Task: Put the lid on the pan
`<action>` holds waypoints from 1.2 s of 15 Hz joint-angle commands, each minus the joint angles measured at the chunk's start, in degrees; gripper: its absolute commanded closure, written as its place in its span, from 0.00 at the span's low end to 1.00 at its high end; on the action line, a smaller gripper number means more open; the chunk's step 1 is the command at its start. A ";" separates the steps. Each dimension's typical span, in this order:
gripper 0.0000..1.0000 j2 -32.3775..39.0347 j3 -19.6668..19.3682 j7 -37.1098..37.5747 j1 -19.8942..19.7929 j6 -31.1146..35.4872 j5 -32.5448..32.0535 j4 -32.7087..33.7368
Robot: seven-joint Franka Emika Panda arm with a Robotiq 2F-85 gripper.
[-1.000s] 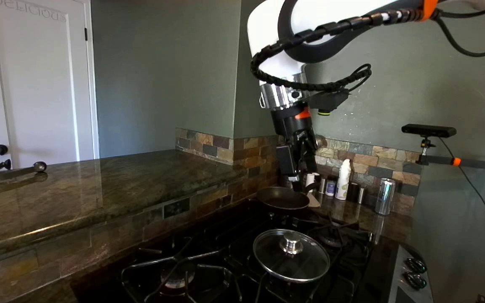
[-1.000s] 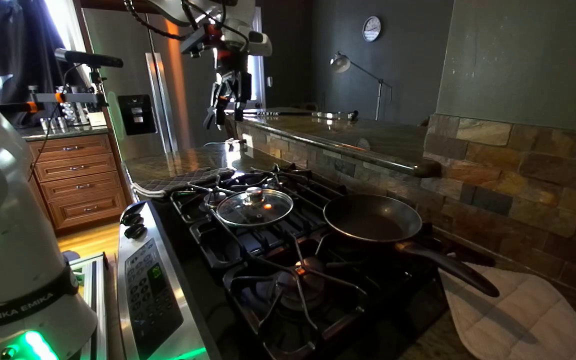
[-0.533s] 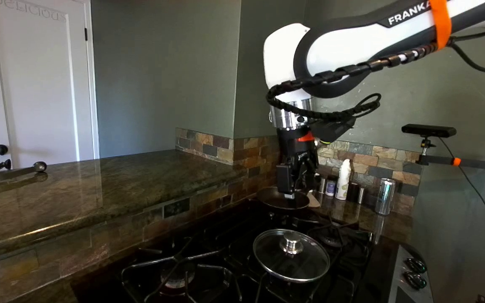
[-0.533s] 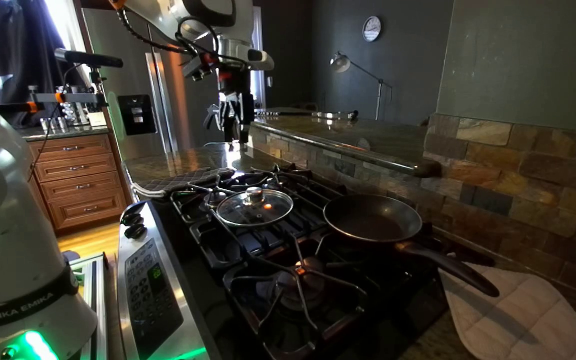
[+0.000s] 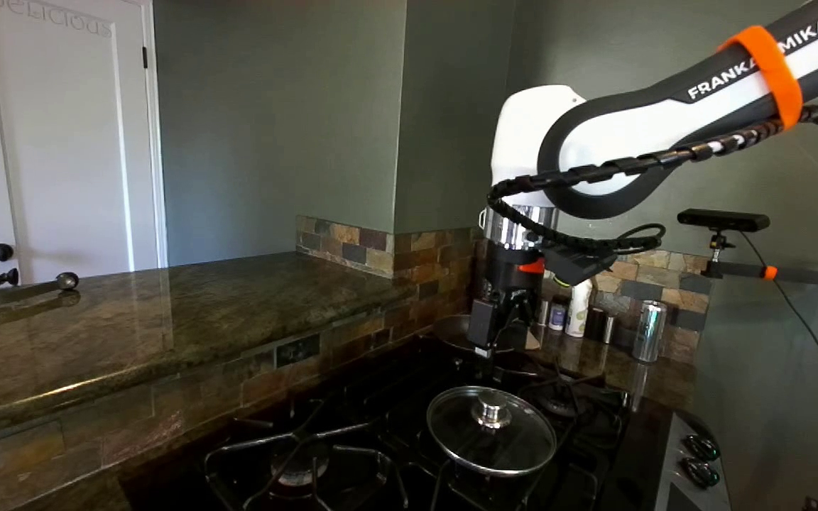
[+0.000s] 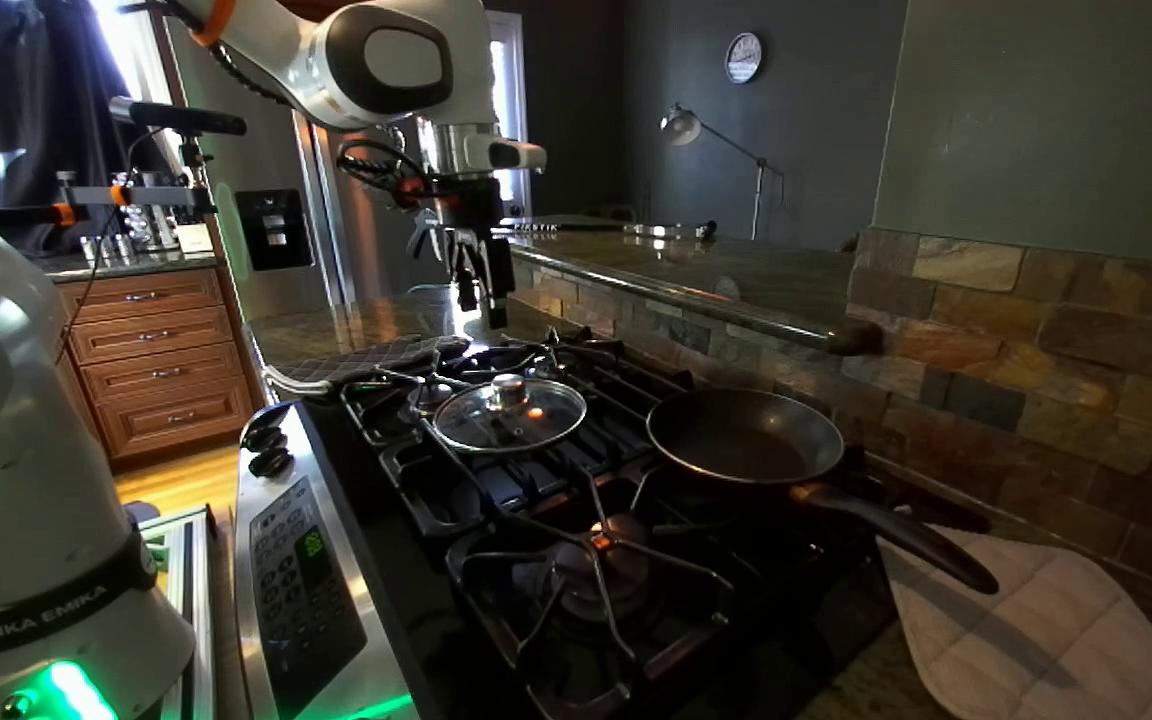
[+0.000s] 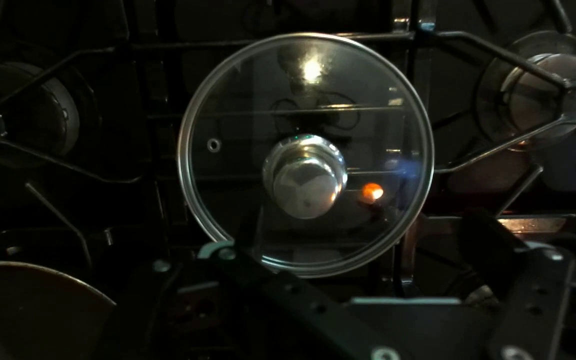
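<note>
The lid [image 5: 492, 433] is seen whole in both exterior views, laid on the burner grates [image 5: 253, 446] and apart from the pan [image 6: 746, 440]; in the wrist view a short stretch of its lower rim is covered by the fingers [image 6: 498, 285], and what lies under the glass is partly masked by reflections. The fingers are spread wide, with nothing held, and are kept clear of the lid; their dark tips are hard to make out in the wrist view. In an exterior view much of the pan [image 5: 454, 329] is hidden behind the fingers, and in the wrist view only part of it is shown, cut off at the lower left. Its handle [image 6: 906, 535] is seen over a white quilted mat [image 6: 1036, 630], itself cut off at the lower edge. The pan is supported by the burner grates.
</note>
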 commanded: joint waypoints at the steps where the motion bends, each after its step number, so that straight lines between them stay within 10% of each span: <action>1: 0.00 -1.68 -1.41 -2.06 -0.85 4.33 2.28 -4.59; 18: 0.00 6.59 -1.04 -0.55 -2.29 13.03 2.42 -6.03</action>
